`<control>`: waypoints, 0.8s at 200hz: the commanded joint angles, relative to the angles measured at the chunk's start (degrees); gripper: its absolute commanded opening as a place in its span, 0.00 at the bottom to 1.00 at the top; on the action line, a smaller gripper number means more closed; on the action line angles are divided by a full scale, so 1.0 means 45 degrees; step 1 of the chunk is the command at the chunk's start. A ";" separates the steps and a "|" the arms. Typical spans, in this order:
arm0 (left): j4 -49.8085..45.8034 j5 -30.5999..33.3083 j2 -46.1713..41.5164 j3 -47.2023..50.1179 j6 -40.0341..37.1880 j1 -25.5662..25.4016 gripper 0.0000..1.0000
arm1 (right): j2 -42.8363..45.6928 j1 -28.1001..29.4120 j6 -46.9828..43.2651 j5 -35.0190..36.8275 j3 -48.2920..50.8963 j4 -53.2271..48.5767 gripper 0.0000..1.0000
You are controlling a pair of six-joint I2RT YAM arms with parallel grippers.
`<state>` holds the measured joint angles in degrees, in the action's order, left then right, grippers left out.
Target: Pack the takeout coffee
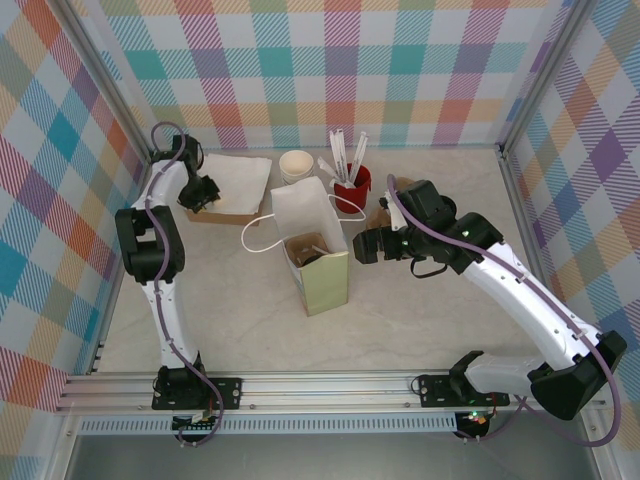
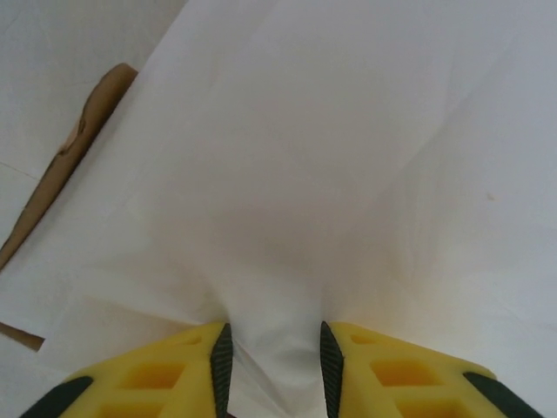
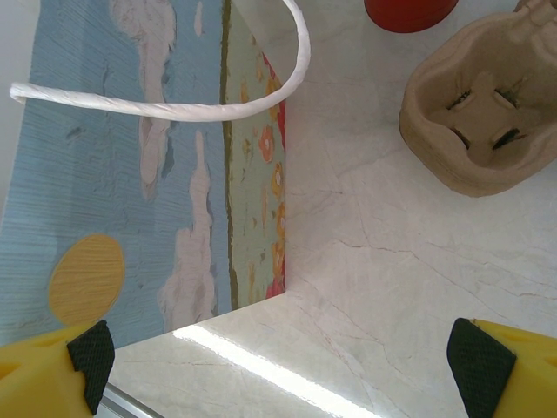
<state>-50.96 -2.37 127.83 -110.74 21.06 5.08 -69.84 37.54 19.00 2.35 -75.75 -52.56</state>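
The left gripper (image 2: 271, 364) is closing on a puckered fold of the white paper sheet (image 2: 348, 148), near the far left corner of the worktop (image 1: 220, 310). The right gripper (image 3: 283, 357) hangs with its jaws wide apart and holds nothing, between the paper bag (image 1: 325, 280) and a pulp cup carrier (image 3: 474, 122). The takeout coffee (image 1: 313, 256) sits inside the bag at mid-worktop. Its dark lid shows at the bag's mouth, and the cup wall is hidden.

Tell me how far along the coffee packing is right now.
Looks done: a dark-topped shape, probably the takeout coffee, sits inside the open paper bag, though it is too small to be sure. In hand: nothing yet; the left hand is closing on a white napkin; the right hand is open beside the bag. Left: likely adding the napkin.
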 commanded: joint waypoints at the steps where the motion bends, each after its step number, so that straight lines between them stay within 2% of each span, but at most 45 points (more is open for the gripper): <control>1: -0.0350 -0.0265 0.0631 -0.0249 -0.0217 -0.0119 0.27 | -0.0065 0.0037 -0.0063 -0.0224 -0.0180 0.0211 1.00; 68: -0.0619 -0.0273 0.0930 -0.0874 -0.0299 -0.0153 0.14 | -0.0026 0.0037 -0.0024 -0.0200 -0.0082 0.0224 1.00; 160: -0.1172 -0.0001 -0.0364 -0.2086 -0.0998 -0.0201 0.13 | -0.0085 0.0037 -0.0024 -0.0224 -0.0082 0.0224 1.00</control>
<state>-54.08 -2.44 130.02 -117.36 18.41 4.56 -69.84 37.54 19.00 2.35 -75.75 -52.49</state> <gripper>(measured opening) 0.130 0.999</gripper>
